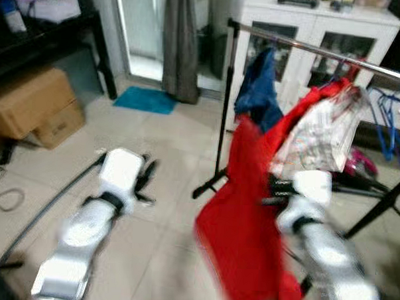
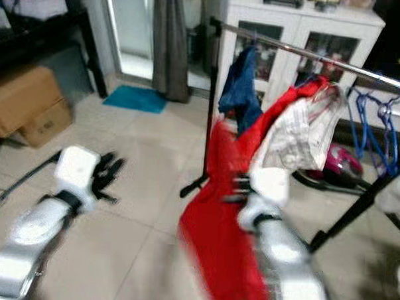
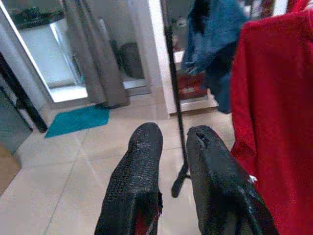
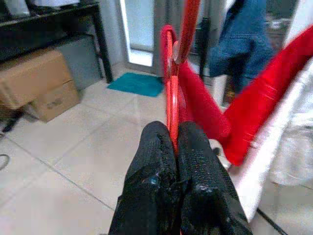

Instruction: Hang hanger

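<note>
While the right end effector [image 4: 171, 147] has its two black fingers pinched together on the thin red hanger [image 4: 169, 88], a red garment [image 1: 239, 231] droops from that hanger below and to the 9 o'clock side of the arm in the head views. Up at about 1 o'clock runs the chrome rail [image 1: 324, 52] of the clothes rack, already carrying a blue garment [image 1: 259, 89], a red-and-white bundle [image 1: 320, 132] and blue hangers [image 1: 387, 121]. The left end effector [image 3: 168, 161] hovers over the tiled floor [image 1: 166, 155] at 9 o'clock, fingers slightly parted and empty. The grip sits on a narrow hanger edge, so the cloth's weight could twist it between the pads as it rises. The hook could also miss the rail or snag the crowded clothes, dragging them sideways.
</note>
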`<state>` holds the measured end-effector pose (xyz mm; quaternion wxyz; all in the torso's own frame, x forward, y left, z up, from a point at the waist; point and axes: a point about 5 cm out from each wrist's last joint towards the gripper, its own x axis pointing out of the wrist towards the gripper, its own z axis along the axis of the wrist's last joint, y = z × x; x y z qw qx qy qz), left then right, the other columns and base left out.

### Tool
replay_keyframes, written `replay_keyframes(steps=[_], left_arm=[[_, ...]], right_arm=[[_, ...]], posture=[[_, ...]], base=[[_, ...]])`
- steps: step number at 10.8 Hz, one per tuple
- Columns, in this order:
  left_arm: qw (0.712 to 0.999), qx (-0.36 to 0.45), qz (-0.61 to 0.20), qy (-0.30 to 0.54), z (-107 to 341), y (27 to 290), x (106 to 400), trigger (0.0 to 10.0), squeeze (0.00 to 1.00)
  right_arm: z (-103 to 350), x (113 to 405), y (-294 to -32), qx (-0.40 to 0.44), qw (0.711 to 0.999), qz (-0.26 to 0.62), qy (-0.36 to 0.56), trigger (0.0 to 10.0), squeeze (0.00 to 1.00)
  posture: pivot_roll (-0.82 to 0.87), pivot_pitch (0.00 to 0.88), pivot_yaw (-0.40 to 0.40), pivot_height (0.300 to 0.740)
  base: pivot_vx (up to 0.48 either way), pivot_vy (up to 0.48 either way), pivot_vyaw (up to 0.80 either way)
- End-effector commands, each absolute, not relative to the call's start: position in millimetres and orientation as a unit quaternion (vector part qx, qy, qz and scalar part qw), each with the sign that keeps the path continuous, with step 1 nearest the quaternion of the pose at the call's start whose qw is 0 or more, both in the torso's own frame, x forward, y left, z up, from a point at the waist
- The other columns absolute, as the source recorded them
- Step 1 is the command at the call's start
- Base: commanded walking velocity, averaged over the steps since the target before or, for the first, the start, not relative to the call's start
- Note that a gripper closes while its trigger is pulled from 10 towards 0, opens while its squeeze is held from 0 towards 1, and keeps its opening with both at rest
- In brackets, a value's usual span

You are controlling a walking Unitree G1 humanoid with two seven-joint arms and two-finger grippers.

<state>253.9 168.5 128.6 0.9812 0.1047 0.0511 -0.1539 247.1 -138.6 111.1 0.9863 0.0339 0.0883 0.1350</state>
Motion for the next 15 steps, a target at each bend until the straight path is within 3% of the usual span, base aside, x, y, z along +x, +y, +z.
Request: replay_keyframes(steps=[1, 8, 12, 15], left_arm=[[0.979, 0.106, -0.168, 0.037, 135.5, 162.6, 256.2, 10.0, 0.0], [0.976, 0.11, -0.186, 0.027, 140.1, 159.5, 256.1, 10.0, 0.0], [0.973, 0.107, -0.199, 0.034, 136.0, 155.8, 250.9, 10.0, 0.0], [0.972, 0.104, -0.209, 0.035, 136.1, 153.5, 248.1, 10.0, 0.0]], right_arm=[[126.4, 251.0, -147.1, 0.037, 0.99, 0.12, 0.059, 10.0, 0.0], [133.8, 250.2, -149.7, 0.061, 0.991, 0.116, 0.042, 10.0, 0.0], [131.5, 241.2, -158.6, 0.064, 0.991, 0.103, 0.051, 10.0, 0.0], [127.9, 233.4, -166.2, 0.066, 0.992, 0.089, 0.061, 10.0, 0.0]], posture=[[0.12, 0.0, 0.015, 0.74], [0.12, 0.0, 0.022, 0.74], [0.12, 0.0, 0.017, 0.74], [0.12, 0.001, 0.02, 0.74]], base=[[0.341, 0.0, 0.0], [0.34, 0.0, 0.0], [0.334, 0.0, -0.8], [0.324, 0.0, 0.0]])
